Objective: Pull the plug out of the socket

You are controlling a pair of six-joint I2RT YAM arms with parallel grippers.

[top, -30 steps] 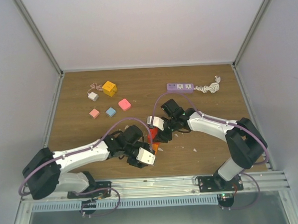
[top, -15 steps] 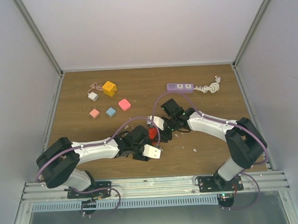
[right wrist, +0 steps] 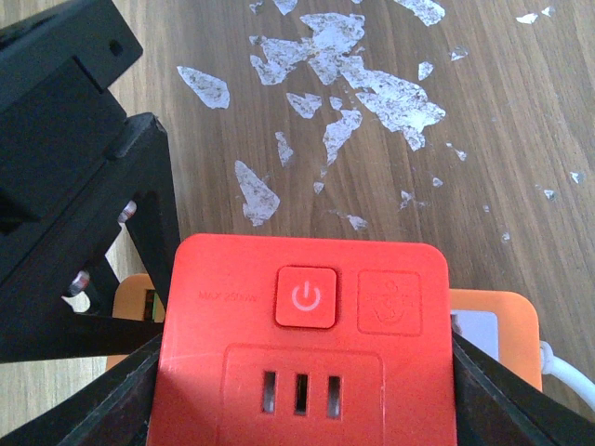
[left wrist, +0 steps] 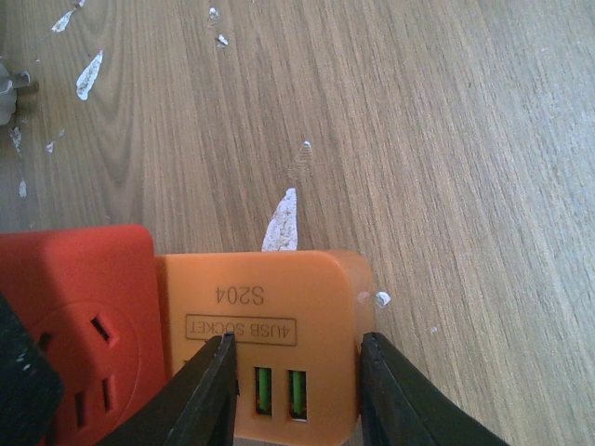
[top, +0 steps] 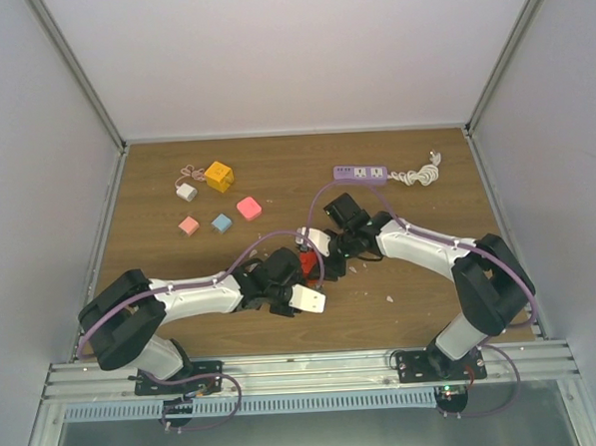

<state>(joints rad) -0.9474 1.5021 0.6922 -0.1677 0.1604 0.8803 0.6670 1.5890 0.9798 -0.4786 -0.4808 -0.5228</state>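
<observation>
A red socket cube with a power button sits between the fingers of my right gripper, which is shut on its sides. In the top view the socket lies mid-table where both arms meet. An orange plug block marked "4USB SOCKET" is joined to the red socket. My left gripper is shut on the orange plug, one finger on each side of it. The plug's edge also shows behind the socket in the right wrist view.
A purple power strip with a coiled white cord lies at the back right. At the back left are a yellow cube, a white charger, pink blocks and a blue block. White flakes dot the wood.
My left gripper has moved down and right to the socket, and its jaws have narrowed onto the orange plug. The right gripper has kept its hold on the red socket without moving.
</observation>
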